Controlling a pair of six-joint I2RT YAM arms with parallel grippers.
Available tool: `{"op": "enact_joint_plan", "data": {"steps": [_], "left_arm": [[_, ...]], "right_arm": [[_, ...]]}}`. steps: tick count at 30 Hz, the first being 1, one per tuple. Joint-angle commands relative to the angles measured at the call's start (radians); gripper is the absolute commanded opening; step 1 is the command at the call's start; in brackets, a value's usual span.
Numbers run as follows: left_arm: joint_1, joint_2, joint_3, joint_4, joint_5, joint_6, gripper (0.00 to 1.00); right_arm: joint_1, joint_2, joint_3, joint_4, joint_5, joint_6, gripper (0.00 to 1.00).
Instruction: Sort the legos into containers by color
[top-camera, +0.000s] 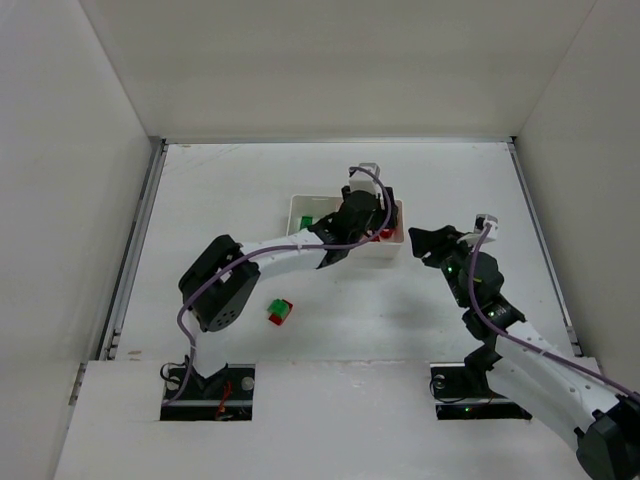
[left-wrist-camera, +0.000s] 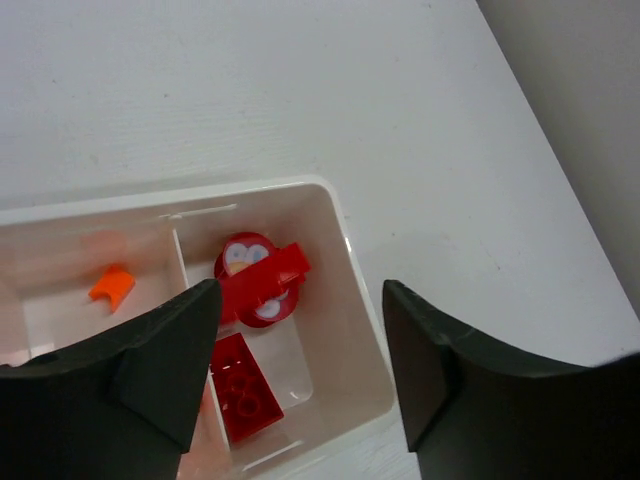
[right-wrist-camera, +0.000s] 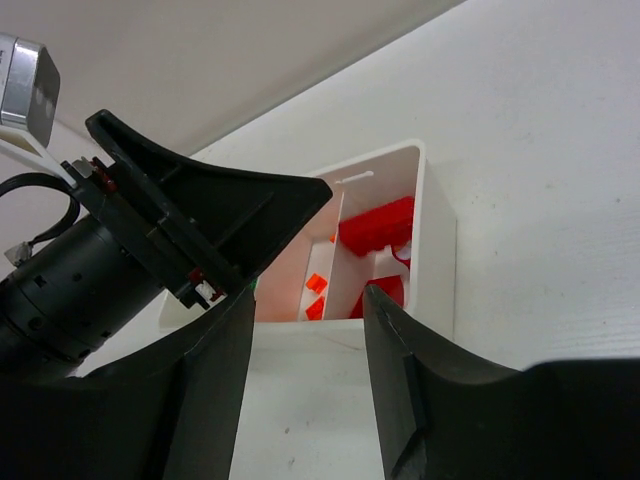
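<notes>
The white tray (top-camera: 297, 203) sits mid-table with its three containers. My left gripper (top-camera: 370, 220) hangs open over the right container (left-wrist-camera: 345, 250), nothing between its fingers (left-wrist-camera: 160, 360). Below it lie a red brick on a round red piece (left-wrist-camera: 262, 280) and a flat red brick (left-wrist-camera: 243, 388). A tiny orange piece (left-wrist-camera: 112, 285) lies in the middle container. A green lego (top-camera: 308, 219) shows in the left container. A joined green and red lego (top-camera: 279, 312) rests on the table. My right gripper (top-camera: 430, 245) is open and empty, just right of the tray (right-wrist-camera: 440, 240).
White walls close in the table at the back and both sides. The left arm's black wrist (right-wrist-camera: 150, 240) reaches across the tray, close to my right gripper's fingers (right-wrist-camera: 215, 380). Orange pieces (right-wrist-camera: 316, 283) and red bricks (right-wrist-camera: 378, 226) show inside the tray.
</notes>
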Motion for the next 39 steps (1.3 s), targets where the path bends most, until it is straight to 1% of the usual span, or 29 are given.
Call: {"op": "enact_joint_plan", "data": {"steps": [1, 3, 5, 6, 8, 11, 13, 14, 15, 16, 20, 23, 26, 28, 32, 35, 39], "left_arm": [[0.007, -0.096, 0.020, -0.001, -0.022, 0.033, 0.65], [0.013, -0.171, -0.039, -0.004, -0.022, 0.028, 0.65], [0.022, -0.250, -0.107, -0.004, -0.025, 0.016, 0.61], [0.028, -0.314, -0.163, -0.004, -0.028, 0.002, 0.59], [0.039, -0.417, -0.252, -0.012, -0.028, -0.021, 0.57], [0.065, -0.607, -0.410, -0.053, -0.034, -0.070, 0.55], [0.089, -0.734, -0.505, -0.102, -0.034, -0.108, 0.54], [0.106, -0.812, -0.560, -0.139, -0.034, -0.128, 0.54], [0.115, -0.858, -0.593, -0.159, -0.034, -0.141, 0.54], [0.137, -0.936, -0.646, -0.195, -0.034, -0.168, 0.54], [0.192, -1.145, -0.786, -0.303, -0.020, -0.253, 0.53], [0.224, -1.299, -0.871, -0.398, 0.000, -0.276, 0.53], [0.286, -1.412, -0.883, -0.510, 0.001, -0.309, 0.53], [0.313, -1.472, -0.889, -0.552, 0.023, -0.311, 0.51], [0.341, -1.583, -0.934, -0.636, 0.037, -0.345, 0.48], [0.352, -1.636, -0.957, -0.696, 0.040, -0.360, 0.46], [0.352, -1.675, -0.981, -0.730, 0.044, -0.380, 0.43]], "right_arm": [[-0.003, -0.006, -0.014, 0.031, 0.016, 0.003, 0.52], [-0.001, 0.003, -0.007, 0.031, 0.005, -0.009, 0.45], [0.044, 0.016, 0.013, 0.033, -0.021, -0.036, 0.35], [0.073, 0.028, 0.024, 0.036, -0.040, -0.050, 0.32], [0.139, 0.063, 0.045, 0.049, -0.061, -0.079, 0.28], [0.256, 0.146, 0.082, 0.083, -0.110, -0.151, 0.28], [0.337, 0.207, 0.099, 0.109, -0.139, -0.190, 0.32], [0.392, 0.246, 0.116, 0.109, -0.145, -0.205, 0.36], [0.441, 0.278, 0.131, 0.105, -0.139, -0.214, 0.41], [0.491, 0.310, 0.148, 0.099, -0.133, -0.221, 0.47], [0.655, 0.450, 0.251, 0.047, -0.089, -0.262, 0.71], [0.732, 0.563, 0.349, -0.010, -0.057, -0.285, 0.80], [0.781, 0.683, 0.456, -0.084, -0.005, -0.294, 0.83], [0.799, 0.755, 0.514, -0.125, 0.026, -0.300, 0.84], [0.802, 0.871, 0.585, -0.141, 0.058, -0.305, 0.84], [0.802, 0.944, 0.631, -0.148, 0.063, -0.319, 0.83], [0.799, 1.010, 0.680, -0.138, 0.066, -0.327, 0.82]]}}
